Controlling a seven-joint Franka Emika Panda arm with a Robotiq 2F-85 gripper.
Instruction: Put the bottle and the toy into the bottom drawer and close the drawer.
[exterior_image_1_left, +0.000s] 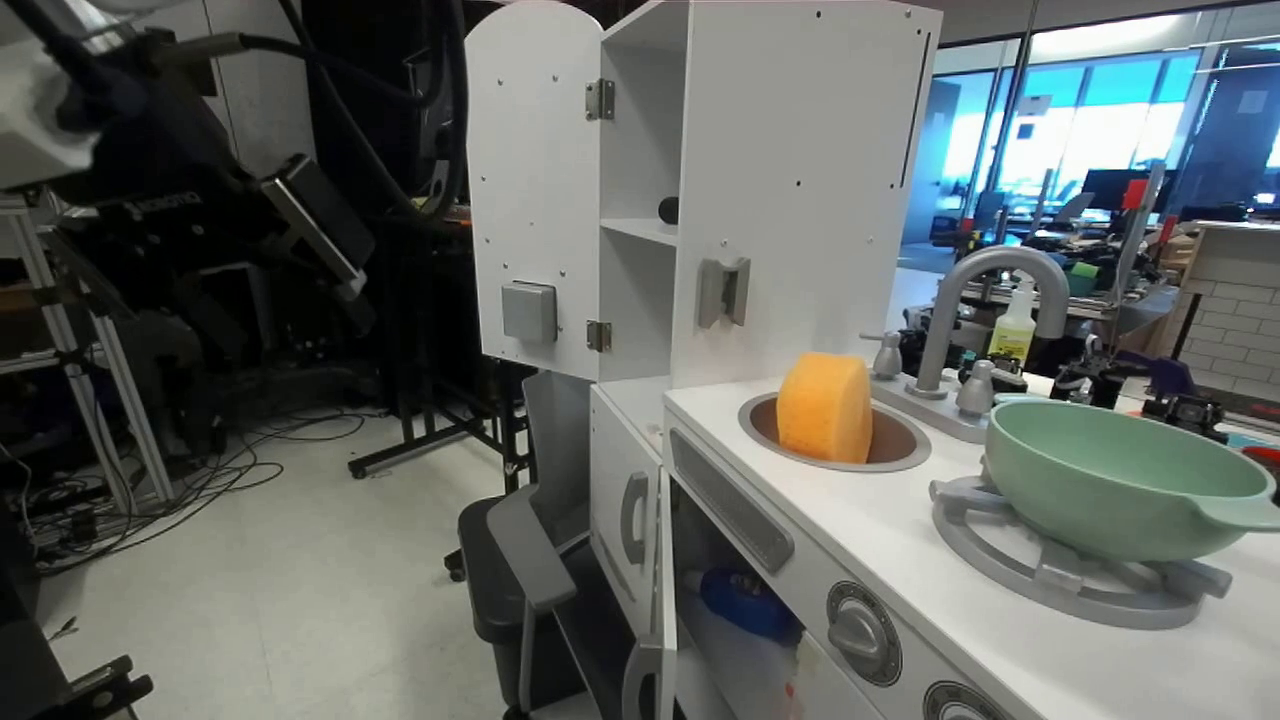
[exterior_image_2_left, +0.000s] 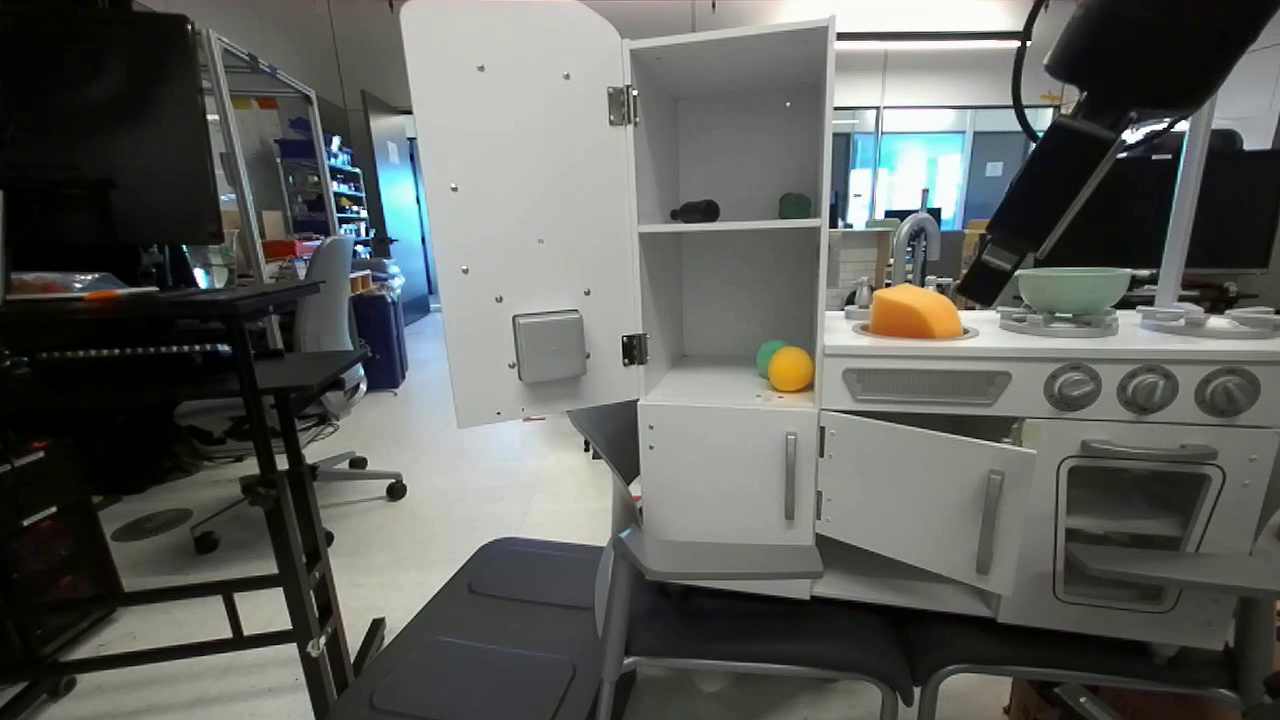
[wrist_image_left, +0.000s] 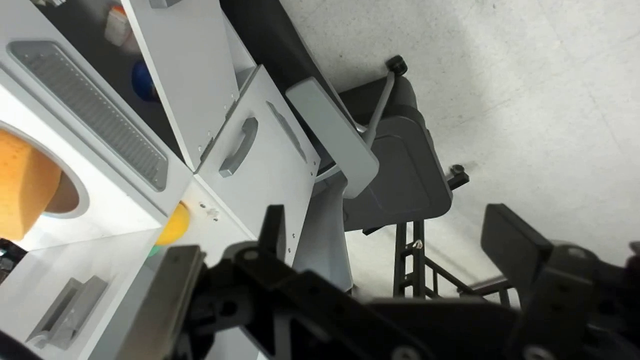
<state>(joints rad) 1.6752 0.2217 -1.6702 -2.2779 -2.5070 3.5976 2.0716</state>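
Under the worktop (exterior_image_1_left: 900, 520), inside the low cupboard (exterior_image_2_left: 890, 582) whose door (exterior_image_2_left: 920, 500) stands ajar, lies the blue bottle (exterior_image_1_left: 745, 605), partly hidden; what it rests on we cannot make out. Near it, in the wrist view, we find a small white-and-orange thing (wrist_image_left: 118, 27), too blurred to name.

Our gripper (wrist_image_left: 387, 230) has its fingers (wrist_image_left: 274, 225) spread wide, released and clear of everything around them.

At the worktop's end by the tall cabinet (exterior_image_2_left: 740, 130), we see the sink (exterior_image_1_left: 893, 430) with an orange block (exterior_image_1_left: 825, 410) standing in it and a tap (exterior_image_1_left: 940, 320) beside its rim. Farther along, a green bowl (exterior_image_1_left: 1120, 490) sits on a burner (exterior_image_1_left: 1060, 575). At the front right corner of the cabinet's lower shelf, an orange ball (exterior_image_2_left: 791, 369) lies just before a green ball (exterior_image_2_left: 770, 355); the shelf above carries a dark bottle (exterior_image_2_left: 697, 211). Grey chairs (exterior_image_2_left: 720, 560) stand against the front, on pale floor (exterior_image_2_left: 480, 480).

From our gripper, the blue bottle is lower and well apart, behind the cupboard's front edge.
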